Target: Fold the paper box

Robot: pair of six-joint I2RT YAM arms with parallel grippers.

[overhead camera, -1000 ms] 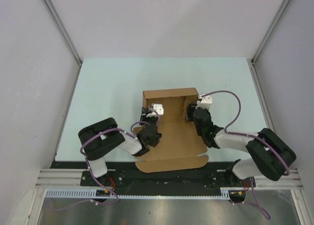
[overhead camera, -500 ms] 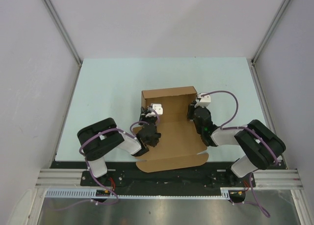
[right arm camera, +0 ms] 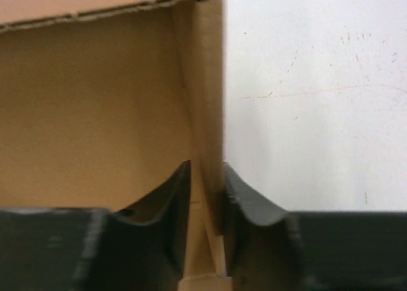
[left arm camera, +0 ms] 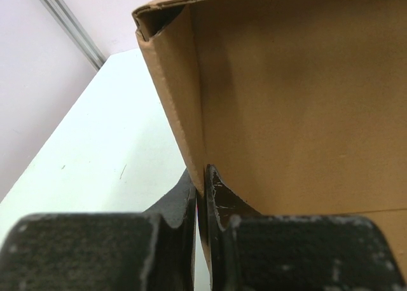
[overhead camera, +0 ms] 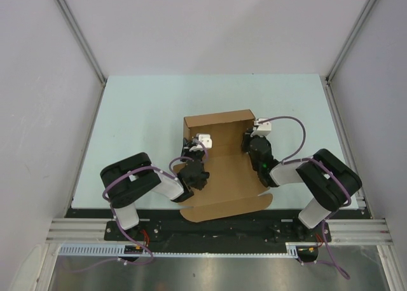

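Observation:
The paper box (overhead camera: 226, 170) is plain brown cardboard in the middle of the table, with its back wall and both side walls standing and its front flap (overhead camera: 222, 208) lying flat toward the arm bases. My left gripper (overhead camera: 189, 150) is shut on the left side wall (left arm camera: 175, 100), which is pinched thin between the fingers of the left gripper (left arm camera: 200, 183). My right gripper (overhead camera: 247, 142) is slightly open around the right side wall (right arm camera: 206, 81). There the doubled cardboard sits between the two fingers of the right gripper (right arm camera: 206, 176), one inside the box and one outside.
The pale table (overhead camera: 140, 113) spreads around the box, bordered by white walls with metal rails at left (overhead camera: 76, 33) and right (overhead camera: 356, 33). The black base rail (overhead camera: 222, 230) runs along the near edge, just past the front flap.
My right gripper has narrowed around the right side wall, and the right arm's elbow has swung inward toward the box. The left gripper keeps its hold unchanged.

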